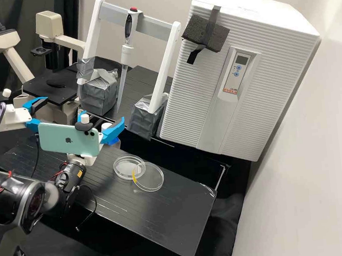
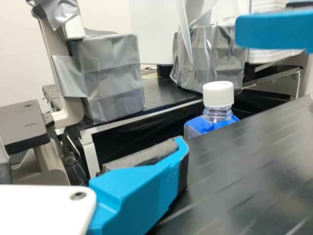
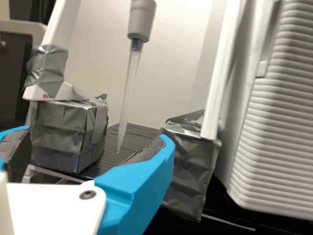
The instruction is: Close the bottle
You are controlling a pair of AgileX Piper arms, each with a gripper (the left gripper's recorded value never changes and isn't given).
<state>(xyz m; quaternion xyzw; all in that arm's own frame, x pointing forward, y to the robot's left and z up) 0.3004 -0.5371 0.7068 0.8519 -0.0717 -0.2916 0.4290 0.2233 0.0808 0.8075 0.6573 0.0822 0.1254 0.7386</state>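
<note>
The left gripper (image 1: 35,113) and right gripper (image 3: 90,142) hang with fingers spread; the clear bottle of blue liquid (image 2: 212,122) stands behind the black bench (image 2: 254,161) edge, white cap (image 2: 218,93) seemingly on. We judge it light, tippy: grip the cap.

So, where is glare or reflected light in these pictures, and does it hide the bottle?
High view: pale streaks of sheen on the black ribbed bench top, bright rims on the two clear round dishes. Left wrist view: similar streaks, yet the clear bottle of blue liquid with white cap is evenly lit, without glare. Right wrist view: bright wall behind the pale pipette tip.
</note>
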